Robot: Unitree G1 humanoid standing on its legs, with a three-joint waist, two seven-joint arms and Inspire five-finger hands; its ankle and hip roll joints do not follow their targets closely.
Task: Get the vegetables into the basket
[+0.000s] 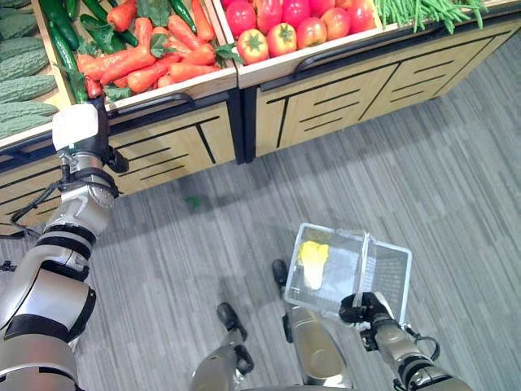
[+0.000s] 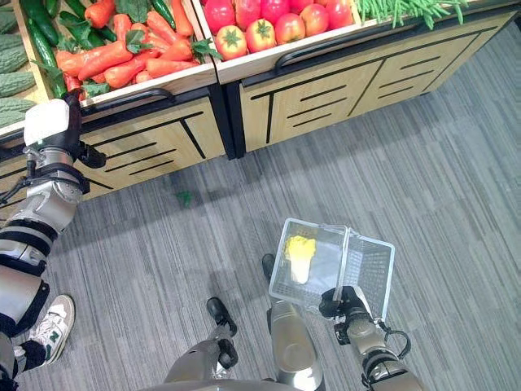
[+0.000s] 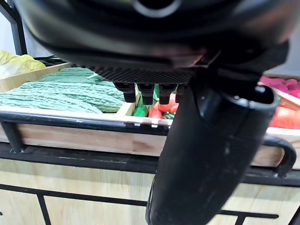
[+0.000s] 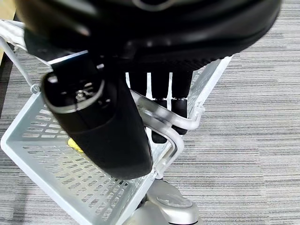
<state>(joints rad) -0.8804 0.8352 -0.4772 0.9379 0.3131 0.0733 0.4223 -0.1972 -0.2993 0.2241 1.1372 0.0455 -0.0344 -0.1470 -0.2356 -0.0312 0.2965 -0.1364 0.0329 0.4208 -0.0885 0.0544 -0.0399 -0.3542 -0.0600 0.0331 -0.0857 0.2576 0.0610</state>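
Note:
My left hand [image 1: 79, 129] is raised at the front edge of the wooden stall, just below the carrots [image 1: 146, 61]. Its fingers [image 3: 145, 91] are relaxed and hold nothing, and point over the black rail [image 3: 70, 124] toward the carrots and cucumbers. Low on the right, my right hand [image 1: 362, 309] is shut on the handle [image 4: 159, 119] of a white mesh basket [image 1: 342, 232], which hangs above the floor. A yellow-white leafy vegetable [image 1: 313, 259] lies inside the basket.
The stall bins hold cucumbers [image 1: 61, 37], bitter gourds [image 1: 20, 85], tomatoes [image 1: 281, 32] and green beans [image 1: 423, 10]. A small green leaf [image 1: 193, 200] lies on the grey floor. A person's sneaker [image 2: 53, 326] stands at the lower left.

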